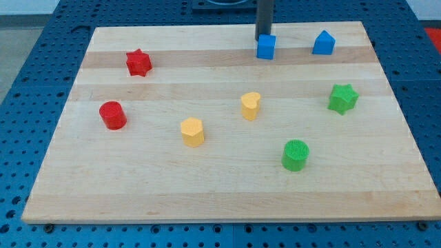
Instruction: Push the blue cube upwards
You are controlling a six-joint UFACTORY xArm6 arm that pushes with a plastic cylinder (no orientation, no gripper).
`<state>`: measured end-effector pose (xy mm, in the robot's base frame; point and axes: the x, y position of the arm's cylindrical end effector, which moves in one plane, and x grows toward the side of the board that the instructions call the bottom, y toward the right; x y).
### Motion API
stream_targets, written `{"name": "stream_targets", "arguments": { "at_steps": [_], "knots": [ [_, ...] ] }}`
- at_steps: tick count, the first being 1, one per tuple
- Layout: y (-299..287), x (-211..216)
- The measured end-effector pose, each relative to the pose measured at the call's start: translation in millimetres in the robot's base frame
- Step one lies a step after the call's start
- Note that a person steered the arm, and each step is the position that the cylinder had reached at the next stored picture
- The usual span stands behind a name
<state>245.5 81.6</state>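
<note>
The blue cube [266, 47] sits near the top edge of the wooden board [227, 193], right of centre. My tip [264, 36] stands at the cube's upper side, touching or nearly touching it; its very end is partly hidden behind the cube. A second blue block [323, 43], house-shaped, lies to the cube's right.
A red star [138, 63] lies at upper left and a red cylinder [112, 115] at left. Two yellow blocks [192, 131] [251, 106] lie mid-board. A green star [342, 98] lies at right, a green cylinder [295, 155] lower right.
</note>
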Motion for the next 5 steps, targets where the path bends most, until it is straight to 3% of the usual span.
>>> {"name": "stream_targets", "arguments": {
  "at_steps": [2,3,4,5],
  "knots": [
    [7,77],
    [-3,40],
    [-55,42],
    [-90,87]
  ]
}}
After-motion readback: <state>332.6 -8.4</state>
